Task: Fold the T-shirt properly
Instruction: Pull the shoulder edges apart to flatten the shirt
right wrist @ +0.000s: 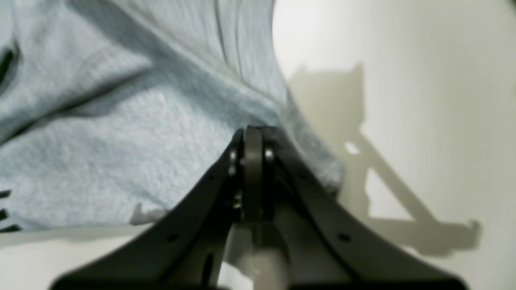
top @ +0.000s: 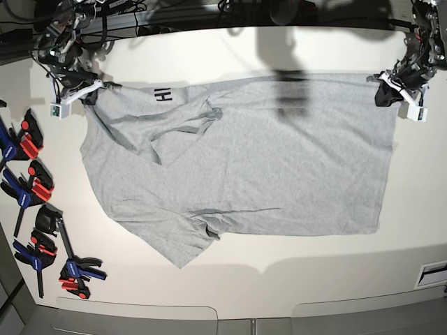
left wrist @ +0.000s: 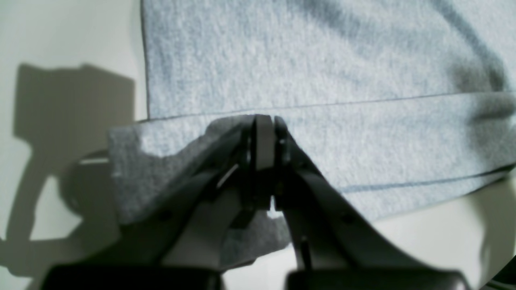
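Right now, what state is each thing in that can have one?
T-shirt: spread on the table, far edge pinched at both corners, one sleeve folded over.
Left gripper: shut on T-shirt.
Right gripper: shut on T-shirt.
Clamps: lying unused on the table.

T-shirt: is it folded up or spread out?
Mostly spread out: the T-shirt lies wide across the table, only its top edge turned over.

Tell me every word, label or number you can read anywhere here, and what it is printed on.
"HI": black block capitals on the T-shirt, near its far edge by the right gripper; the cloth folds over any further letters.
Black marks at the shirt's edge in the right wrist view: cut off and blurred, unreadable.
The clamps beside the shirt, the left gripper and the table: no readable text.
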`<state>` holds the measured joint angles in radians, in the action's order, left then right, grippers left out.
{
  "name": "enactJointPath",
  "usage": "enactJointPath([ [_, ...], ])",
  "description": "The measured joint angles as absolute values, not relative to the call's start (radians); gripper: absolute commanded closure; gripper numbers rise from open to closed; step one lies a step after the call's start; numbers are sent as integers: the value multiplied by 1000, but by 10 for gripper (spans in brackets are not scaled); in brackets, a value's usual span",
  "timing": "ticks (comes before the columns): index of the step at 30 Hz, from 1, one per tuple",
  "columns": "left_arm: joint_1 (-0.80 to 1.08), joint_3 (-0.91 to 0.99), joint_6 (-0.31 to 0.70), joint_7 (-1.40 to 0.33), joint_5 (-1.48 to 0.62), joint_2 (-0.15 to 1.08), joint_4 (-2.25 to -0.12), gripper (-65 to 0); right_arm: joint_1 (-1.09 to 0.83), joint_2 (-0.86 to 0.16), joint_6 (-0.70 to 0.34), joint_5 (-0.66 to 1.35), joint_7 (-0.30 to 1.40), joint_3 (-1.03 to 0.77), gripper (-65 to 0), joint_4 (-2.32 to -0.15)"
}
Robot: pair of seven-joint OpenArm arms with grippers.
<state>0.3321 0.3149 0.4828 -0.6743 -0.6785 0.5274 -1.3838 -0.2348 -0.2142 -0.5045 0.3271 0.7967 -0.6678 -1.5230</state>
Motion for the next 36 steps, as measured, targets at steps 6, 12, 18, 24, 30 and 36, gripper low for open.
enactJointPath([
  [6,367,322,484,-658,-692,532,-1387,0,-297,-216,-505,398,799,-669,0,-1518],
  [12,430,375,502,-639,-704,532,-1390,0,-381,-219,-509,466,777,-669,0,-1525],
  [18,490,431,524,-653,-742,533,-1390,0,-434,-222,-518,484,765,-669,0,-1530],
  [24,527,432,525,-631,-750,538,-1392,0,-497,-224,-524,499,763,-670,0,-1557],
  [30,563,434,527,-620,-766,539,-1395,0,-530,-221,-524,487,786,-672,0,-1601],
  [36,610,438,532,-601,-793,541,-1396,0,-530,-221,-523,468,806,-672,0,-1626],
])
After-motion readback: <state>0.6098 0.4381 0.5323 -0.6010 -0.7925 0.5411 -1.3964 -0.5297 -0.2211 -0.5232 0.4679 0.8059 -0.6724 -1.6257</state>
